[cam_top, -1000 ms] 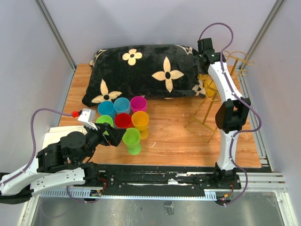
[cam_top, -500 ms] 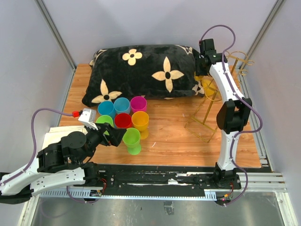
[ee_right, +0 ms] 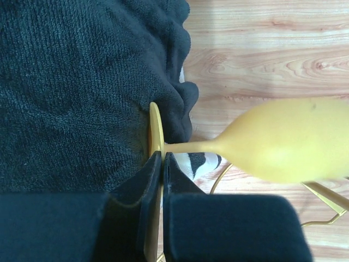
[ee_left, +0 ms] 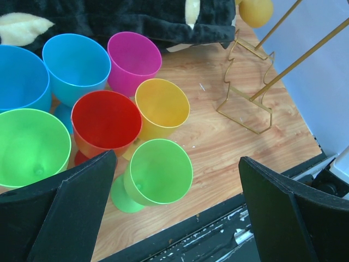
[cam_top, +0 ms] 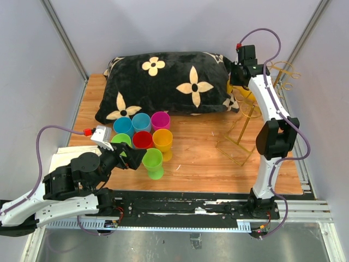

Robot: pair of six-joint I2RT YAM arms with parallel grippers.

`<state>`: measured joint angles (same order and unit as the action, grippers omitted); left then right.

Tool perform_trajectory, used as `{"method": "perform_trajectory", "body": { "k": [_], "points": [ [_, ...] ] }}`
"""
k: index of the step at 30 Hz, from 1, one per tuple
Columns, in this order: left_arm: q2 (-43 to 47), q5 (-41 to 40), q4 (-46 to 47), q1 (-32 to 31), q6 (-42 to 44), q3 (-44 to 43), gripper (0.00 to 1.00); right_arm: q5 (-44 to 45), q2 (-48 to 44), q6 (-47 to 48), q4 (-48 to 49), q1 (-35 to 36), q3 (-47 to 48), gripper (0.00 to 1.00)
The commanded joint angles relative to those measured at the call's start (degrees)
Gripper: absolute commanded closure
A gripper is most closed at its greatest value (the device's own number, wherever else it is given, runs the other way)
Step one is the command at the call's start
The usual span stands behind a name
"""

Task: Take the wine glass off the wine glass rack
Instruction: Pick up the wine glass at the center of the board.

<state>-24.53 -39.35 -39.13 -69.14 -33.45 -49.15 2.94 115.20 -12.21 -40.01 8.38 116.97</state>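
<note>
Holding the left end effector (ee_left: pixel 177 161) spread wide over the coloured cups (ee_left: pixel 103 120) at the near side of the bench (ee_left: pixel 218 147), idle. Farther back, pinching the thin foot of the yellow wine glass (ee_right: pixel 283 147) with the right end effector (ee_right: pixel 162 157), beside the pillow (cam_top: pixel 163 82), the glass seemingly hanging on the wine glass rack (ee_left: pixel 299 60). Apparently finishing the grasp. Next, probably easing the glass off its hook without dragging the stand. Having closed from spread a second ago, and swinging slightly to the right.
</note>
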Motion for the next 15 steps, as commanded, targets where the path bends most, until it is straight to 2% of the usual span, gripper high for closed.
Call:
{"method": "perform_trajectory", "body": {
  "k": [1,9,15],
  "points": [
    [0.13,-1.60,1.17,-0.30,-0.45,-0.16,0.00,-2.93,-3.70,-2.76,3.26,-0.91,-1.34,0.99],
    [0.12,-1.78,1.25,-0.29,-0.30,-0.72,0.00,-8.24,-7.85,-6.41,10.13,-1.26,-1.98,0.99],
    [-0.10,-1.52,1.41,-0.30,-0.41,-0.95,0.00,-12.54,-9.76,-7.68,11.75,-1.31,-0.39,0.99]
  ]
}}
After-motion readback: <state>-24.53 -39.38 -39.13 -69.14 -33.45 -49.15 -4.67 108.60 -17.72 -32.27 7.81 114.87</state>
